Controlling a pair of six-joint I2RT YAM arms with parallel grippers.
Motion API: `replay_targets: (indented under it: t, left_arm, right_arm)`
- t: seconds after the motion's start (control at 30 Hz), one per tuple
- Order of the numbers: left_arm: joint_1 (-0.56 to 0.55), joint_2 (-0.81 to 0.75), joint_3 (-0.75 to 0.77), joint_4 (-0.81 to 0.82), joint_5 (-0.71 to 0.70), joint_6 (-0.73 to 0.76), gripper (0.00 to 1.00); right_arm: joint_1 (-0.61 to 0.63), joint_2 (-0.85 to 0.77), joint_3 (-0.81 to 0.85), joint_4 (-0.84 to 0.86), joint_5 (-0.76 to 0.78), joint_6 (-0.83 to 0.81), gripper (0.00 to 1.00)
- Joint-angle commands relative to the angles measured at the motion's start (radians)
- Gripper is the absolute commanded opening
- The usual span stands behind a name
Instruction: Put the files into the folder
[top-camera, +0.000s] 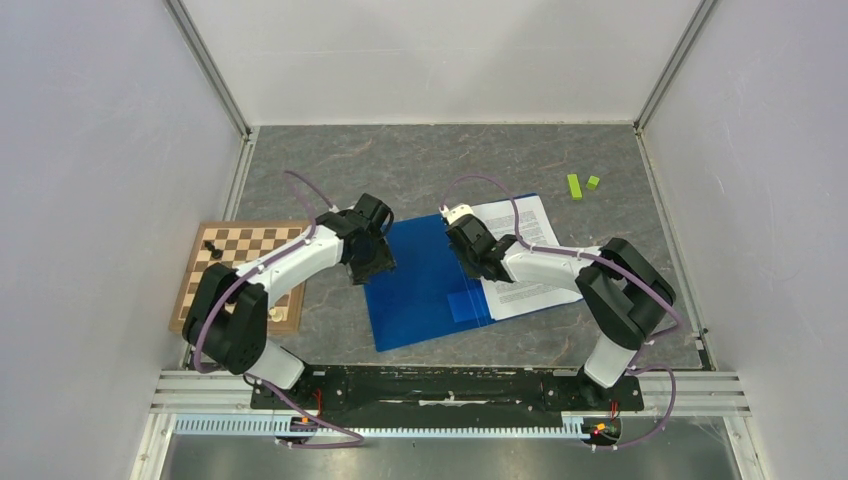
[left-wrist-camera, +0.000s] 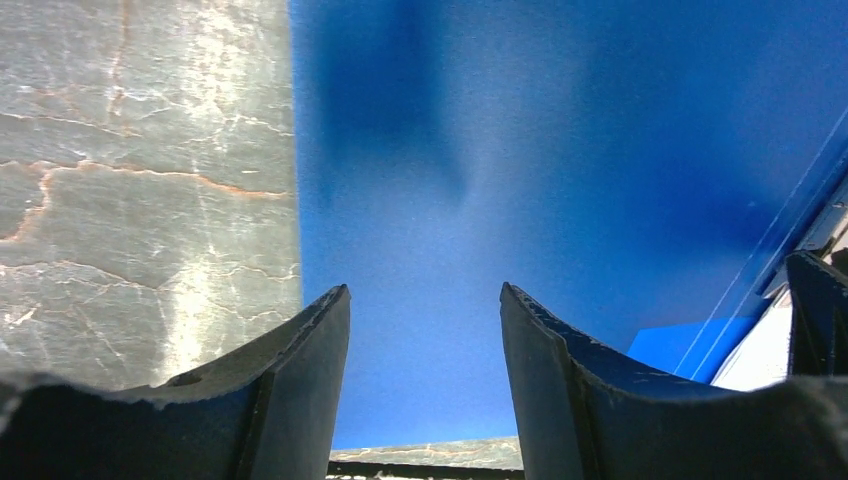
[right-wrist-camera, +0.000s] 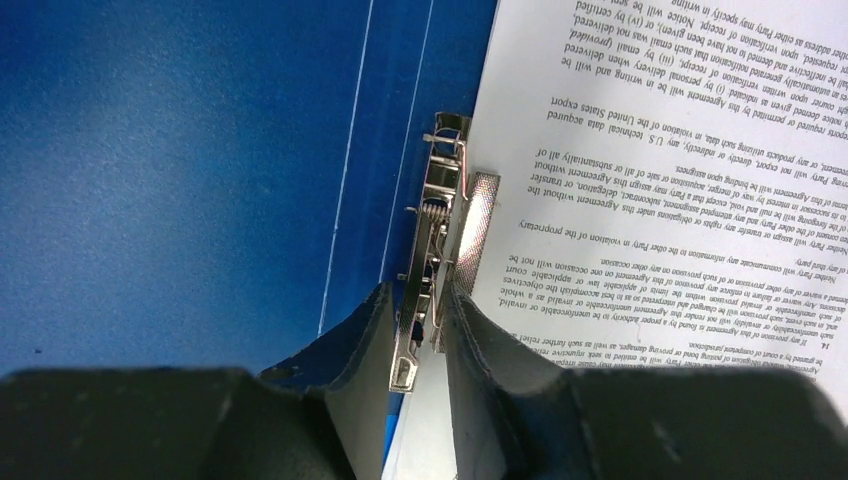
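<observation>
The blue folder (top-camera: 425, 285) lies open on the table, its left cover spread flat. The files (top-camera: 530, 255), white sheets printed with black text, lie on its right half. My left gripper (top-camera: 370, 262) is open and empty, just above the left cover near its left edge; the wrist view shows blue cover (left-wrist-camera: 560, 150) between the fingers (left-wrist-camera: 425, 290). My right gripper (top-camera: 480, 262) is at the spine, its jaws closing on the metal clip (right-wrist-camera: 440, 220), with the folder (right-wrist-camera: 180, 150) left of it and the files (right-wrist-camera: 680, 150) right of it.
A wooden chessboard (top-camera: 240, 270) with a few pieces lies left of the folder under my left arm. Two small green blocks (top-camera: 580, 185) lie at the back right. Enclosure walls stand on the left, back and right.
</observation>
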Motion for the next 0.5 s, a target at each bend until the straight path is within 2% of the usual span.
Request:
replay_targets:
  t: [0.0,0.3,0.47]
  left_arm:
    - [0.045,-0.051,-0.033,-0.011,0.021,0.071,0.65]
    - [0.101,-0.088,-0.149,0.056,0.058,0.098,0.74]
    - [0.125,-0.139,-0.215,0.124,0.108,0.121,0.78]
  right_arm:
    - [0.0,0.014,0.04,0.038,0.013,0.021,0.27]
    - [0.002,0.052,0.021,0.041,-0.005,0.048,0.23]
    - [-0.011,0.065,0.017,0.038,-0.051,0.052,0.08]
